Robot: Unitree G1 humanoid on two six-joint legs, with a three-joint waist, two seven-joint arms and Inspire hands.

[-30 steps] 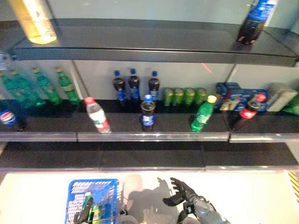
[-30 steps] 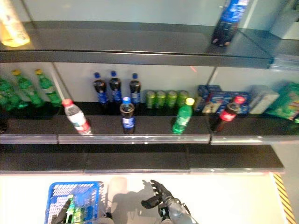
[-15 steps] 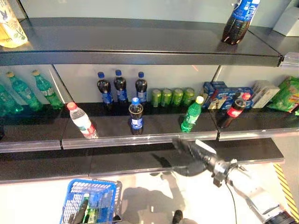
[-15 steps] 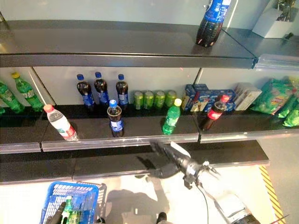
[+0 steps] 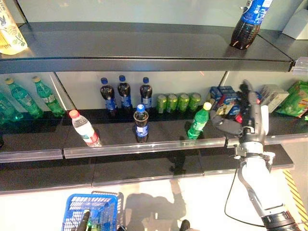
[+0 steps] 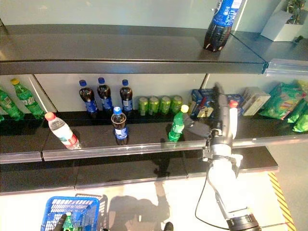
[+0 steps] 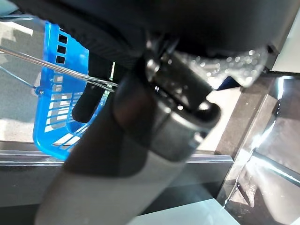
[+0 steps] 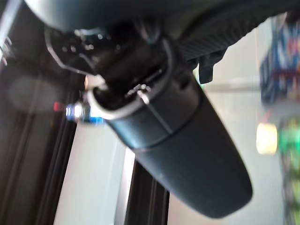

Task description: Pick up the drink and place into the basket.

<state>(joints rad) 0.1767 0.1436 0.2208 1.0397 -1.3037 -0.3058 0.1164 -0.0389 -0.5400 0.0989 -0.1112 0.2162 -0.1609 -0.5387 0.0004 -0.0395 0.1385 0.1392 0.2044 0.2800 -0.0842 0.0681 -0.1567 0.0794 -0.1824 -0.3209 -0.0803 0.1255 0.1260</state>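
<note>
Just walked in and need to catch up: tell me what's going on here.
The robot stands at a store shelf stocked with drinks. Its right hand is raised to the middle shelf with fingers straight, in front of a red-capped dark bottle and just right of a green bottle with a yellow cap; it grips nothing yet. The left hand is low at the blue basket, which already has a green bottle inside; its fingers are not clear.
</note>
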